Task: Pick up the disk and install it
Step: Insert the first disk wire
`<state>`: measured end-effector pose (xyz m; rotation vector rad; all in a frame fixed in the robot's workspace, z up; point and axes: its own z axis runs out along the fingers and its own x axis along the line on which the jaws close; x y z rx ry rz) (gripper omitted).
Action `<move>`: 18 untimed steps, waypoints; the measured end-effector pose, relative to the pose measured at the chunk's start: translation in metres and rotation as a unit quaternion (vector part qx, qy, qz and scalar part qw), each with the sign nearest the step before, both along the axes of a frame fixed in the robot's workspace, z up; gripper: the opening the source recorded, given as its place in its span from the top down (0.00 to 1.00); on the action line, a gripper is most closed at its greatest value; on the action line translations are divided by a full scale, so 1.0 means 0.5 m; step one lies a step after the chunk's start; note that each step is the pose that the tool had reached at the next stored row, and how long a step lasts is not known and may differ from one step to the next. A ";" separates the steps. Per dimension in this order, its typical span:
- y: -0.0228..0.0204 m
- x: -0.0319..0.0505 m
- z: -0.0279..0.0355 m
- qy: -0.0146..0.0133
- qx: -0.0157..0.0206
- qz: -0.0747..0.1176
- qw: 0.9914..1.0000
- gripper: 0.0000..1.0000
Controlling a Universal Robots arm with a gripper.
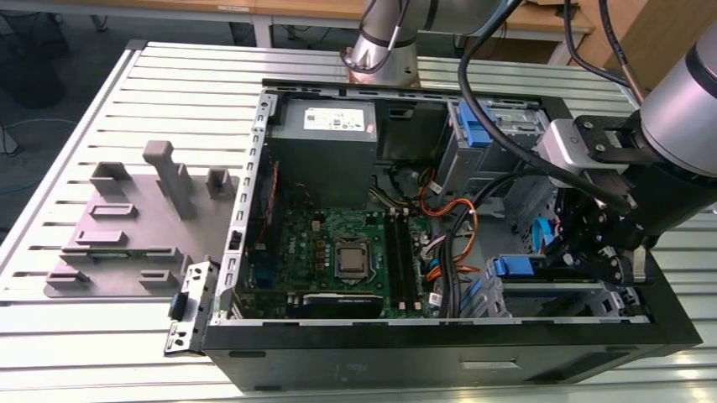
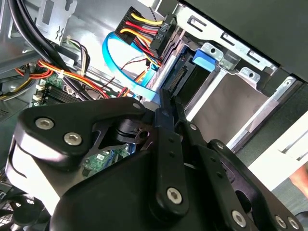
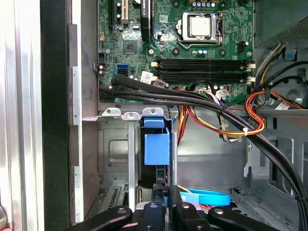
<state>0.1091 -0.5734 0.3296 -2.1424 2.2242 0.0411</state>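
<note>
Blue-railed disk [image 3: 156, 144] sits on edge in the metal drive cage [image 3: 113, 149], at a corner of the open computer case [image 1: 448, 353], low on the exterior view's right. Its blue tab is near the cage lip, and in the second wrist view its connector end faces the gripper [image 2: 164, 103]. Gripper fingers look nearly together with the near end of the disk between them. The tips are at the disk's connector edge and close to a blue flat cable [image 2: 113, 55]. Touching or a small gap: cannot tell. Case rests on the slatted worktop [image 1: 67, 168]. Motherboard [image 3: 192, 43] and a wire bundle [image 3: 216, 110], black and coloured, lie next to the cage.

Step, my read: install, late stage. Disk is off the worktop and in its slot, so pick-up looks done. Gripper is still at the disk's end, perhaps holding it to seat it in the slot. Fully latched or not: cannot tell. Any further push would call for a straight line down the slot, with the fingers closed on the disk's end. It would also need to clear the blue flat cable and the wire bundle, with light force so the rails don't jam.
</note>
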 end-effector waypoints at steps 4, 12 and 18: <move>0.0000 0.000 -0.001 0.000 0.000 0.000 1.000 0.83; 0.0000 0.000 0.000 0.000 0.000 0.000 1.000 0.76; 0.0001 0.000 0.017 0.000 0.000 0.000 1.000 0.76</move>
